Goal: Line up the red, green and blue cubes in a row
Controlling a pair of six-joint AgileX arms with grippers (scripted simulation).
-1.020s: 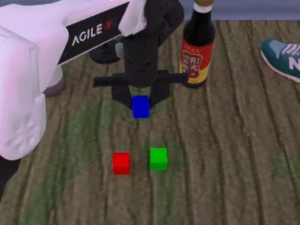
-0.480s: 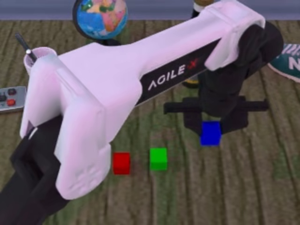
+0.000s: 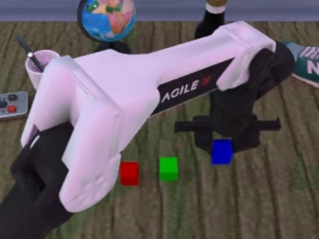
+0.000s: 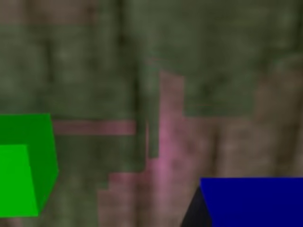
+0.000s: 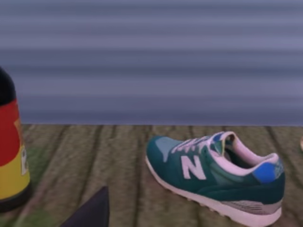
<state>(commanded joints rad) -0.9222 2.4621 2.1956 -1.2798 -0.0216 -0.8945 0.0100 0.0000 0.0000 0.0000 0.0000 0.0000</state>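
Observation:
The red cube (image 3: 129, 173) and the green cube (image 3: 168, 168) sit side by side on the wooden table, red on the left. My left gripper (image 3: 222, 149) is shut on the blue cube (image 3: 222, 152) and holds it just right of the green cube, slightly farther back. In the left wrist view the blue cube (image 4: 251, 201) fills the lower corner beside a dark fingertip (image 4: 193, 216), with the green cube (image 4: 23, 165) off to the side. My right arm is outside the top view. Its wrist view shows only one dark fingertip (image 5: 92, 213).
A dark sauce bottle (image 3: 213, 17) stands at the back, mostly hidden by my left arm. A globe (image 3: 106, 17), a pink cup (image 3: 40, 67) and a remote (image 3: 11, 104) are at the back left. A teal shoe (image 3: 304, 62) lies at the right edge.
My left gripper carried the blue cube from behind the red and green cubes over to the right, then brought it closer to their row beside the green cube.

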